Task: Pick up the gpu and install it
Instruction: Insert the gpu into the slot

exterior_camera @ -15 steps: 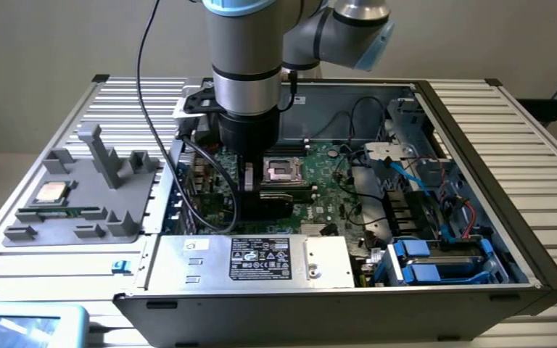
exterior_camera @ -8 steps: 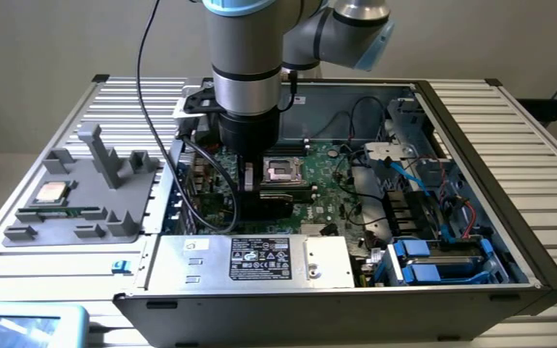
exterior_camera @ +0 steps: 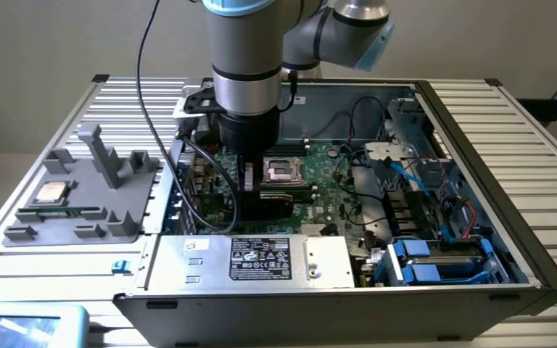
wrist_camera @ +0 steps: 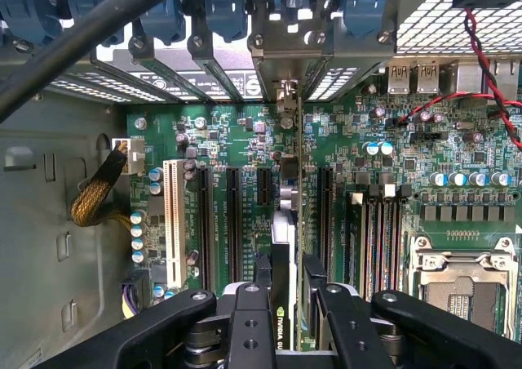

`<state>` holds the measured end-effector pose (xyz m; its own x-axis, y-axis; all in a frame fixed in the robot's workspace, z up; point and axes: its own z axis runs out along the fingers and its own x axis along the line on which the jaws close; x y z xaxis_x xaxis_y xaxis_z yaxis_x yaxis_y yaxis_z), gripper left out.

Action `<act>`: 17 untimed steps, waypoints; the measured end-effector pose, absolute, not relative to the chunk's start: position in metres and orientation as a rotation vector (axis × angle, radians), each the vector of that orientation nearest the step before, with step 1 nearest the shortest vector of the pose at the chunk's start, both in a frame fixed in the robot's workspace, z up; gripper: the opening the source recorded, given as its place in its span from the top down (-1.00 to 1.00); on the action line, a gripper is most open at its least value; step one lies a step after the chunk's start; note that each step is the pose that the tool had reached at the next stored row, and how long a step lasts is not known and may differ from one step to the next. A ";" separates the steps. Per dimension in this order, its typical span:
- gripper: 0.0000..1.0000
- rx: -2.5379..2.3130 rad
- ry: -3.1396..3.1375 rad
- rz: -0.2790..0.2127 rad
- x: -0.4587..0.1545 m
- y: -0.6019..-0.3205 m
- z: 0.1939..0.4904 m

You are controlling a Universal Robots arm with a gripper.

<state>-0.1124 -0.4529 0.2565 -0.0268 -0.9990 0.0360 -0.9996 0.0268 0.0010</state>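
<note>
In the exterior view, the grey robot arm reaches down into the open black computer case [exterior_camera: 510,283] lying on a ribbed metal table [exterior_camera: 56,138]. Its black gripper [exterior_camera: 255,190] hangs low over the green motherboard [exterior_camera: 332,190], near the silver processor socket [exterior_camera: 284,170]. The thin gpu card [exterior_camera: 250,197] stands on edge between the fingers. A grey plastic fixture tray [exterior_camera: 85,217] sits beside the case towards the table's edge on the exterior view's left, carrying a small square silver chip [exterior_camera: 50,192] and a narrow green memory stick [exterior_camera: 61,213]. A silver labelled power supply box [exterior_camera: 259,259] fills the case's near edge.

In the wrist view, the black fingers [wrist_camera: 249,324] are pinched on the gpu card [wrist_camera: 287,246], which stands upright among the long black expansion slots [wrist_camera: 232,222], its silver bracket end at the case's rear slot openings [wrist_camera: 281,59].
</note>
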 end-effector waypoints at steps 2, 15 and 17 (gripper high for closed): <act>0.49 2.173 -2.232 0.038 -0.112 -0.453 0.256; 0.33 2.173 -2.232 0.038 -0.112 -0.453 0.259; 0.33 2.173 -2.232 0.038 -0.112 -0.453 0.263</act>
<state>-0.1125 -0.4529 0.2626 -0.0268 -0.9990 0.0360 -0.9996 0.0269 0.0010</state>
